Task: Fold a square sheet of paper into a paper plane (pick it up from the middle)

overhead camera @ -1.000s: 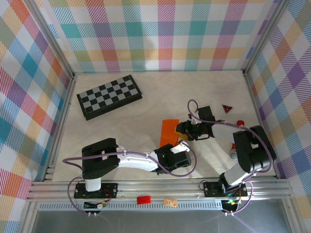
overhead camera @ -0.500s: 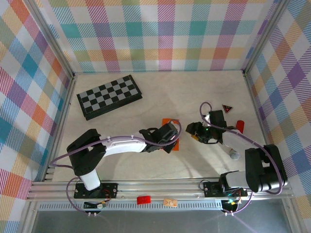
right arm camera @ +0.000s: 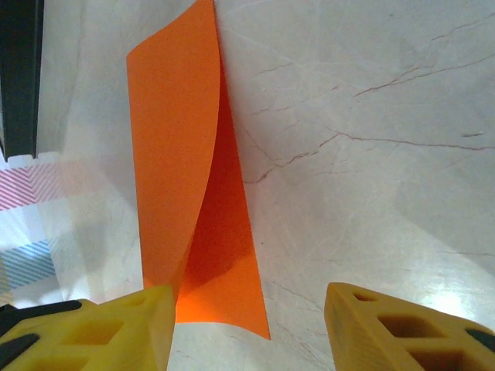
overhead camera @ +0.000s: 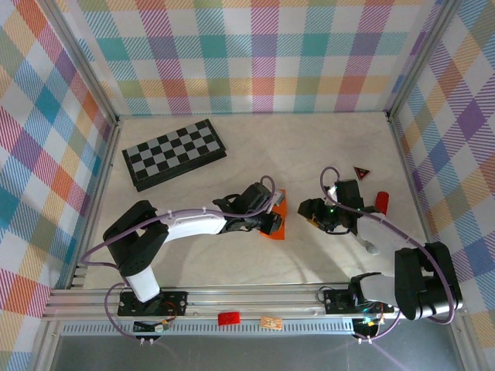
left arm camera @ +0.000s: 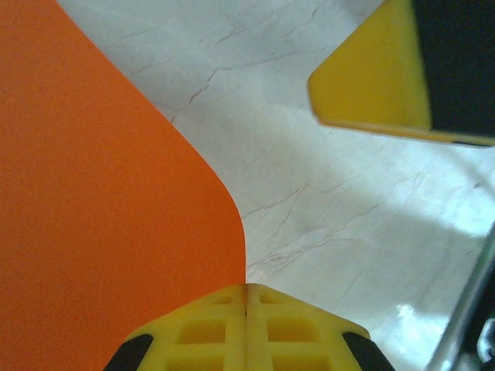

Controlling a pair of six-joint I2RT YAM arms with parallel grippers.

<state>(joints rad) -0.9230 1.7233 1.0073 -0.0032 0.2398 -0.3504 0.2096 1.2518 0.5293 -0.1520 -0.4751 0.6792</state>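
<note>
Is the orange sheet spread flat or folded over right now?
Folded over, loosely: the orange sheet shows two layers, the upper one bowing up off the lower, not pressed flat.

Top external view: three walls of pastel plaid, the back wall (overhead camera: 263,62) across the upper frame, the left wall (overhead camera: 39,139) and the right wall (overhead camera: 456,124) slanting down either side. Metal corner posts (overhead camera: 81,58) run along the seams between the walls. The tabletop (overhead camera: 255,147) is pale, marble-patterned, and evenly lit. A ribbed aluminium rail (overhead camera: 255,297) spans the lower frame, with a grey surface (overhead camera: 309,348) beneath it. Right wrist view: thin dark veins cross the tabletop, a bright glare spot (right arm camera: 456,297) sits at lower right, and a plaid reflection (right arm camera: 31,232) lies at lower left.
</note>
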